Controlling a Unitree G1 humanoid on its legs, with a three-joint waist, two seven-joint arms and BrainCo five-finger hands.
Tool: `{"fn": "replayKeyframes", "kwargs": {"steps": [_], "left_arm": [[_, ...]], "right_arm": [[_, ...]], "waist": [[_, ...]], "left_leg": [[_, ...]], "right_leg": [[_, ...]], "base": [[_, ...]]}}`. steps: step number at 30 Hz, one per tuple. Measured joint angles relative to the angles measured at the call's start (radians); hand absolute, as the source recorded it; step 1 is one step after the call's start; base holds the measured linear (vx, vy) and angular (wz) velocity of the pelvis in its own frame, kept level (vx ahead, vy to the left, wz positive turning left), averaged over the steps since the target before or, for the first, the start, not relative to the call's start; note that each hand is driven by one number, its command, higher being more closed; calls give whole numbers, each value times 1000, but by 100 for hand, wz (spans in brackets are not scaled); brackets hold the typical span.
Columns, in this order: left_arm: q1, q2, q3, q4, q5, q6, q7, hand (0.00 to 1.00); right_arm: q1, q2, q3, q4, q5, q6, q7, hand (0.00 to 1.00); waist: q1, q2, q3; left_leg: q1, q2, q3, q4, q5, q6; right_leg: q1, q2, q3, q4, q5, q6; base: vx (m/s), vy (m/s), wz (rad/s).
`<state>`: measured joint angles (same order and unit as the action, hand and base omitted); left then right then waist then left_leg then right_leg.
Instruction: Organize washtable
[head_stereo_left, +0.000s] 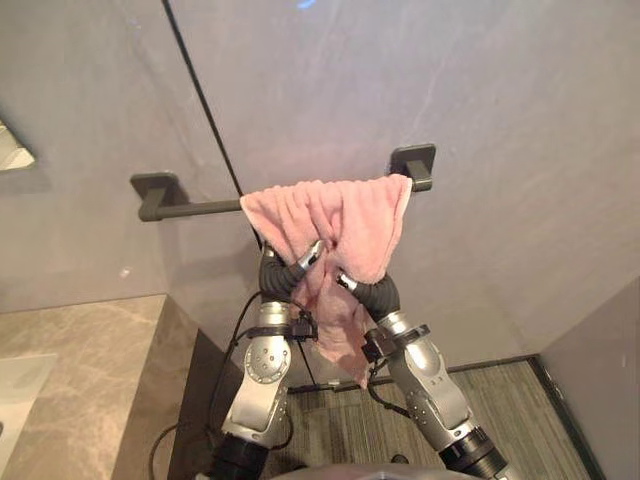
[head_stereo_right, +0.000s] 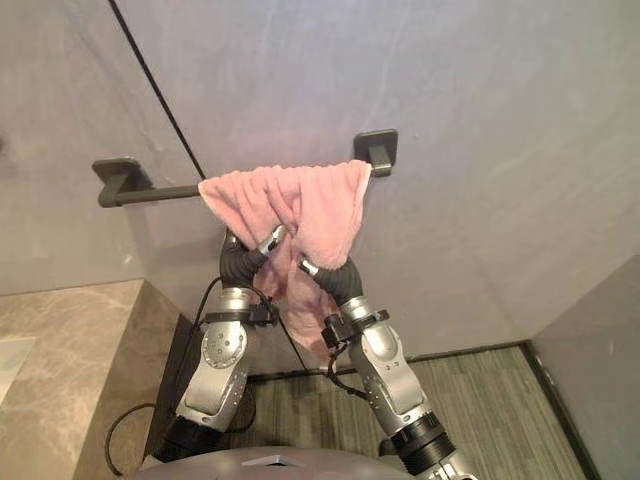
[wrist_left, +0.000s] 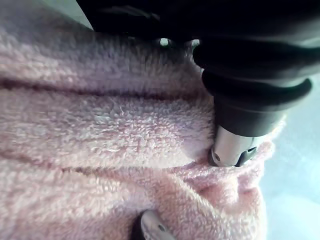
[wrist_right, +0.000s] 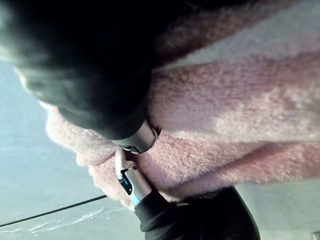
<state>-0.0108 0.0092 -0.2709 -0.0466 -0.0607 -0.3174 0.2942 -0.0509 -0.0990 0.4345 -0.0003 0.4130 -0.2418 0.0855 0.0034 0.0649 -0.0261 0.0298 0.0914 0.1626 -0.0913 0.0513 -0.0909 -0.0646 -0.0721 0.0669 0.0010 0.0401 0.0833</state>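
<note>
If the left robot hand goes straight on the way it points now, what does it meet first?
The pink towel; the left robot hand touches it now. Behind it, probably the grey wall, though depth is unclear.

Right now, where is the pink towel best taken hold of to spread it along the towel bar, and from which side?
Take the pink towel at its upper left corner, on the towel bar, probably from the front and below. The towel is bunched over the bar's right half, its left half is bare, so pulling that corner left should flatten the folds.
</note>
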Motion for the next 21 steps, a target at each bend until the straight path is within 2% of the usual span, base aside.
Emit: {"fn": "replayKeyframes", "kwargs": {"steps": [14, 17, 21], "left_arm": [[17, -13, 132, 44, 10, -2, 32, 100], [24, -20, 158, 43, 48, -4, 28, 100], [35, -38, 161, 44, 90, -3, 16, 100]], "right_arm": [[44, 0, -46, 14, -3, -10, -12, 100], [42, 4, -73, 40, -17, -15, -24, 100], [35, 29, -155, 67, -105, -15, -46, 100]], "waist": [[2, 1, -1], [3, 1, -1], [2, 0, 0]], "left_leg": [[16, 0, -30, -2, 0, 0], [17, 0, -34, -3, 0, 0], [27, -1, -49, -4, 0, 0]], "right_leg": [[34, -1, -26, -12, -5, -2], [36, -1, -29, -12, -5, -2], [55, -2, -49, -11, -10, -1]], "base": [[0, -3, 5], [-1, -2, 1], [2, -7, 11]]}}
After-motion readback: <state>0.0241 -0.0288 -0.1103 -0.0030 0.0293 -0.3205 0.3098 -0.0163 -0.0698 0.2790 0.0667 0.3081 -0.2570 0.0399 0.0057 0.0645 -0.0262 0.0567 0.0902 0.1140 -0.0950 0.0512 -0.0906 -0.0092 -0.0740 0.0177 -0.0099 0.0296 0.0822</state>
